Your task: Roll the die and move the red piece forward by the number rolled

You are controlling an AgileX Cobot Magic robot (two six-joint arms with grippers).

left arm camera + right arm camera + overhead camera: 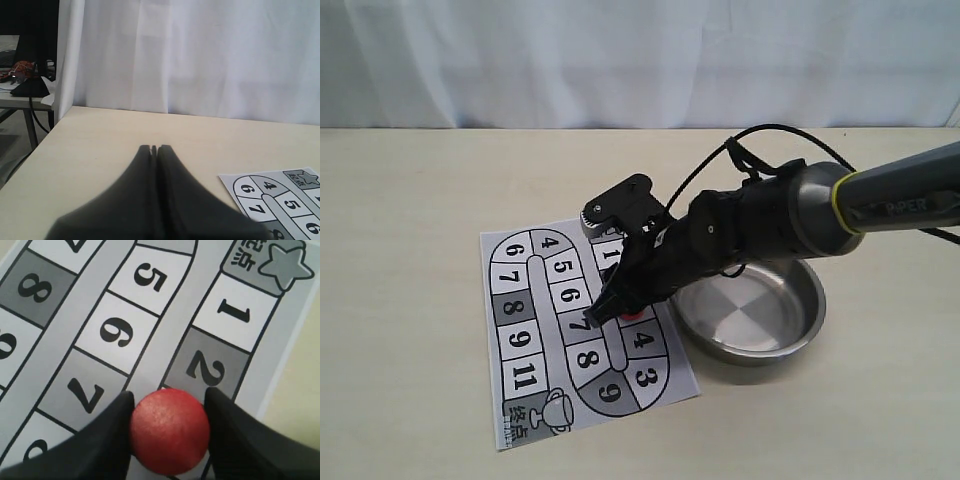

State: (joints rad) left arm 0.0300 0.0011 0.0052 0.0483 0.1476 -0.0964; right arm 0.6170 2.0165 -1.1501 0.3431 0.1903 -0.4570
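My right fingers (107,440) are clamped on the red piece (169,432), one on each side of its round top. It stands just past the 2 square on the printed board (165,315), and it hides the square beneath it. I cannot tell whether it rests on the paper or hangs a little above it. From the outside camera only a sliver of red shows under the black wrist. To do this step well, I would lift only enough to clear the sheet and keep the piece upright. I would then follow the track square by square, set it down in the middle of the target square, and part the fingers only once it is seated. The paper looks thin and loose, so dragging the piece could shift it. I cannot see the die anywhere. The visible floor of the steel bowl (810,300) is bare, and my arm (880,200) covers its far-left part, so I would confirm the count first. The bowl's rim sits just beside the board's right edge, close under my wrist, and that is the tight side. There is open room over the board's left half and the bare worktop (420,250) beyond it. My left fingers (145,190) are pressed together on nothing, well above the worktop and away from the right arm.
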